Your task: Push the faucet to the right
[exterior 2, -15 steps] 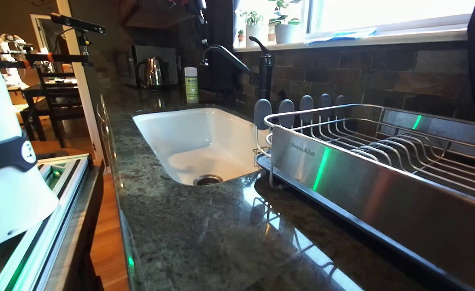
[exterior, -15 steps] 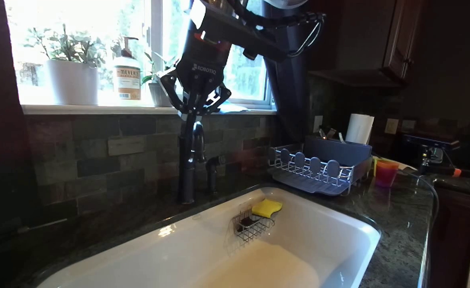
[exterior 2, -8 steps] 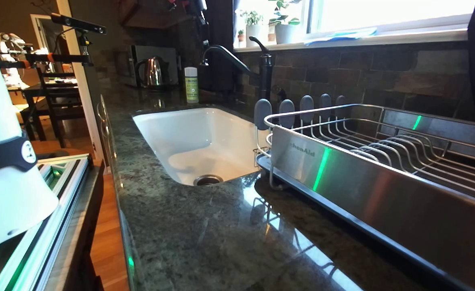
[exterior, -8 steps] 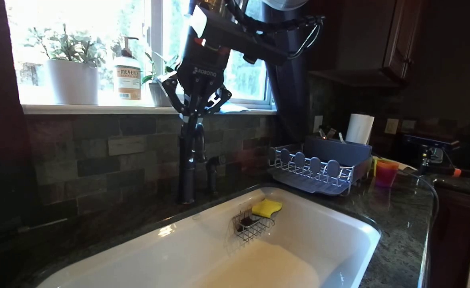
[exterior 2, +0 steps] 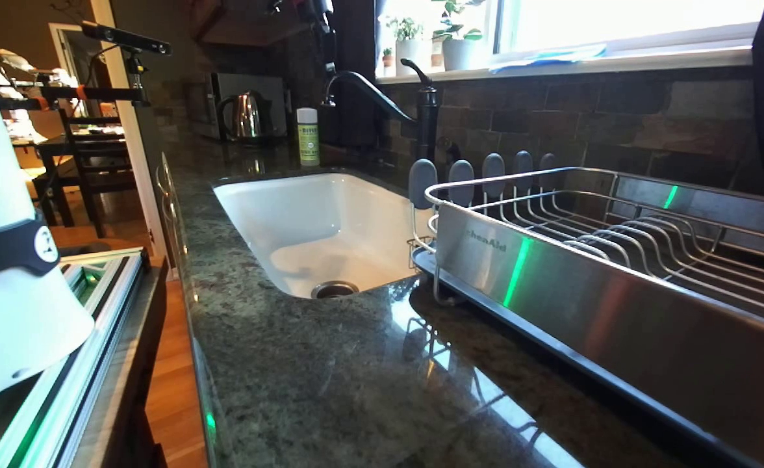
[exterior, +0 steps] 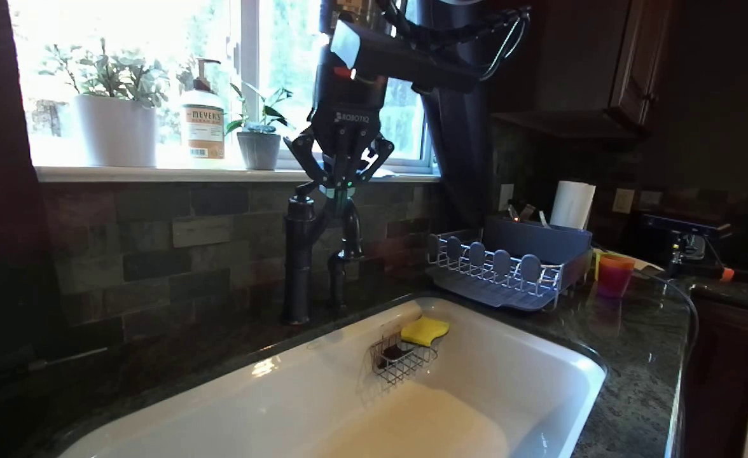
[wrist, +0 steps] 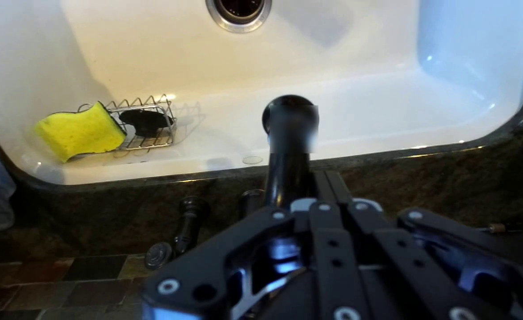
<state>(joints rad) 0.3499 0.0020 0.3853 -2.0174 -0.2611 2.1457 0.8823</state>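
Note:
The dark faucet has an upright post behind the sink and an arched spout angled out to the right in an exterior view. The faucet also shows from the side in an exterior view. In the wrist view the spout reaches out over the sink. My gripper points down at the spout, on its left side in that exterior view. In the wrist view my gripper has its fingertips together, right beside the spout and seemingly touching it. Nothing shows between the fingers.
The white sink lies below, with a wire caddy and yellow sponge. A short dark sprayer stands beside the post. A dish rack stands to the right. Potted plants and a soap bottle line the sill.
My gripper has moved right from in front of the faucet post in an exterior view. The spout has swung right with it, and the post top now shows. The fingers stayed shut.

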